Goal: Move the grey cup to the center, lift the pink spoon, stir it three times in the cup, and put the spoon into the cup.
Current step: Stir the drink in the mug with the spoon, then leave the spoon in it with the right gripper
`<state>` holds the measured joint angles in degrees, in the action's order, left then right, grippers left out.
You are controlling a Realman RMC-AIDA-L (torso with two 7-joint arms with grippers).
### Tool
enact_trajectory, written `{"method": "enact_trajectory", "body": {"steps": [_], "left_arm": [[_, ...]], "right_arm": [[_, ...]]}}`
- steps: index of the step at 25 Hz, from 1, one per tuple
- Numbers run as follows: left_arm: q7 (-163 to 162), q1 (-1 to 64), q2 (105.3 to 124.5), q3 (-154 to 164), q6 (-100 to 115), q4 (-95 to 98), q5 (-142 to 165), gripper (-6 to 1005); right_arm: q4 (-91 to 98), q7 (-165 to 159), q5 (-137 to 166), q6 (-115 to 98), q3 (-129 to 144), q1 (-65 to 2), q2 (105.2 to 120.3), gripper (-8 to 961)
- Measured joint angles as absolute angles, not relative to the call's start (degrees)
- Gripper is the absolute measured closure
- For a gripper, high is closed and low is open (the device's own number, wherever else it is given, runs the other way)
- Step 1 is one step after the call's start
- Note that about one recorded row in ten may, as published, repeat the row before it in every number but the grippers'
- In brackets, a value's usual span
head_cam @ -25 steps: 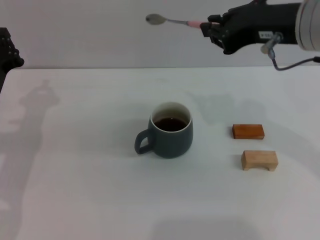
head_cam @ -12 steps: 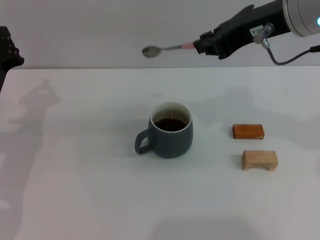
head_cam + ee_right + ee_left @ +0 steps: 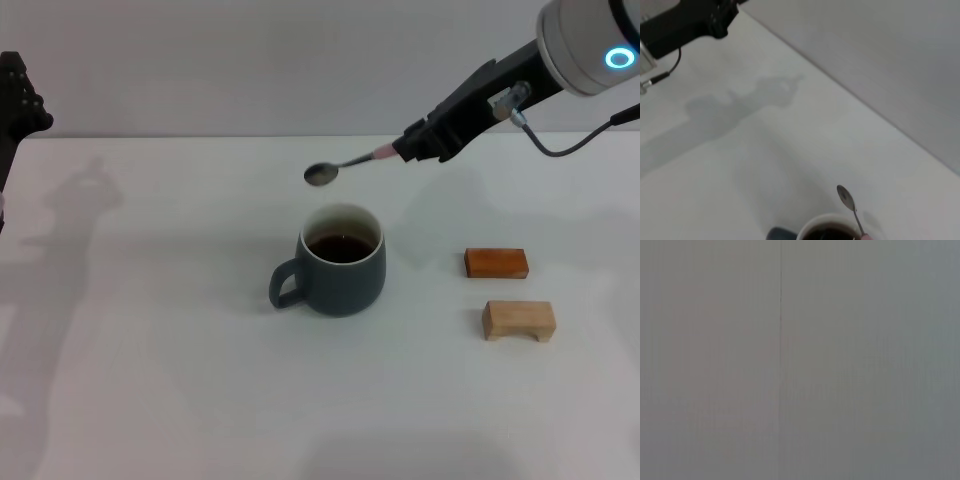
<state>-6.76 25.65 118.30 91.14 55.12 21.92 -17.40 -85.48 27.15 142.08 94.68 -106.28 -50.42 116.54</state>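
A pale wooden block (image 3: 519, 320) and an orange-brown block (image 3: 496, 263) were seen at lower right of the white table (image 3: 150, 380), with the squat blue-grey ceramic cup (image 3: 340, 262) of dark liquid at centre. Above and behind it, the slim pink-handled metal spoon (image 3: 345, 166) was held aloft, clamped at its handle end by the right gripper (image 3: 415, 145). The left gripper (image 3: 15, 100) was parked at the far left edge, its opening impossible to judge.

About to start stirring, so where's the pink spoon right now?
In the head view the pink spoon hangs in the air, held by its handle in the right gripper, its bowl just above the far rim of the grey cup at table centre.
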Motion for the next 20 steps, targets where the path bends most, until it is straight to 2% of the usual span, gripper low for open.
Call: {"method": "enact_trajectory", "body": {"steps": [10,20], "left_arm": [[-6.72,25.88,118.30,91.14,55.10,22.03,-17.40,1001],[-6.68,26.10,118.37,91.14,55.10,21.83,-17.40,1001]], "right_arm": [[-76.77,27.46,141.82,95.68,-106.41,-53.29,115.71,832],[-73.93,28.30,141.73,95.30,-106.18,-54.61,115.57,832]]}}
